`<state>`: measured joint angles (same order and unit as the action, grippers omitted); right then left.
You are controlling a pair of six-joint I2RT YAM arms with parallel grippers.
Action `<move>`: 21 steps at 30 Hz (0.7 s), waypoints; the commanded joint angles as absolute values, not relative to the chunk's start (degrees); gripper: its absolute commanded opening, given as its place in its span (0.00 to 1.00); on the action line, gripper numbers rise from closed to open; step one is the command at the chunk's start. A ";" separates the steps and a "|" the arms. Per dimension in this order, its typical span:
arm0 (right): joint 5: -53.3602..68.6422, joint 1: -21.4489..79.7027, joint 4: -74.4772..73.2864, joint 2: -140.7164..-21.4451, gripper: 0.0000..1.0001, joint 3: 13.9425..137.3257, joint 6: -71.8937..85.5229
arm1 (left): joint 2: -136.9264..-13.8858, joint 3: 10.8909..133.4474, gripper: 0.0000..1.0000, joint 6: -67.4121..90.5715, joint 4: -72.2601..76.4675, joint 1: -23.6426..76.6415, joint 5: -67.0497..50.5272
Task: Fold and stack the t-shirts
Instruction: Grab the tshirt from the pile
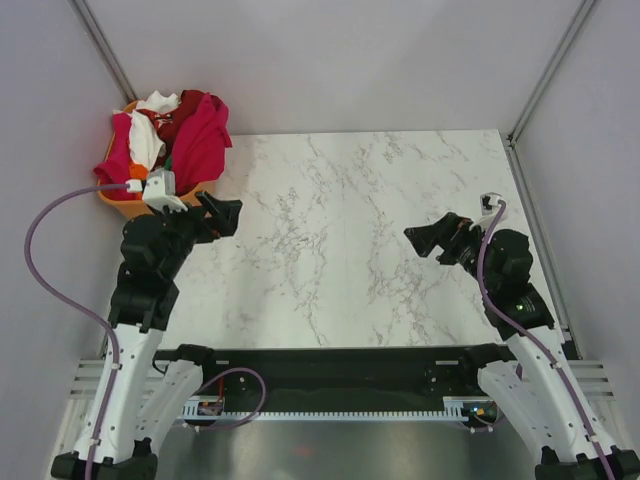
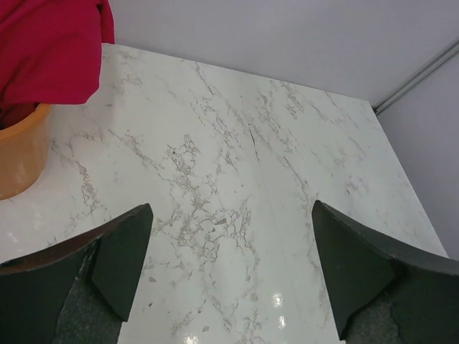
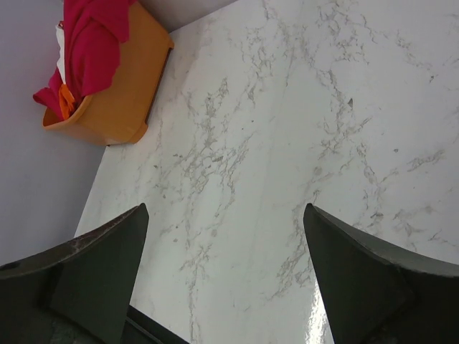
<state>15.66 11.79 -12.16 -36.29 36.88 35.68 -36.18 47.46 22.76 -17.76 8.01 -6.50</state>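
The t-shirts (image 1: 185, 135) lie heaped in an orange plastic basket (image 1: 118, 203) at the table's far left corner: crimson red, magenta, white and maroon cloth show. The red shirt also shows in the left wrist view (image 2: 50, 50) and the right wrist view (image 3: 93, 43). My left gripper (image 1: 228, 212) is open and empty, just right of the basket, above the marble. My right gripper (image 1: 422, 238) is open and empty over the right half of the table, pointing left.
The marble table top (image 1: 340, 230) spans the middle. Grey walls stand on three sides, with metal posts in the back corners. A black rail and cable tray run along the near edge, with purple cables at both arms.
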 commanded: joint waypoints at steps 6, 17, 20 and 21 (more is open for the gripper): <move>17.31 11.87 -10.11 -40.15 0.98 33.58 40.08 | -57.19 58.88 1.00 29.79 -9.71 8.00 -22.24; 19.34 11.87 -9.40 -54.58 0.98 36.91 32.61 | -101.22 99.64 0.85 9.77 -36.90 17.83 23.27; 17.40 11.95 -10.46 -54.05 0.98 37.35 31.29 | -110.20 107.30 0.82 7.56 -41.56 19.85 35.13; 17.05 11.95 -10.55 -53.97 0.98 37.53 30.85 | -112.83 108.18 0.81 7.04 -41.75 20.47 39.85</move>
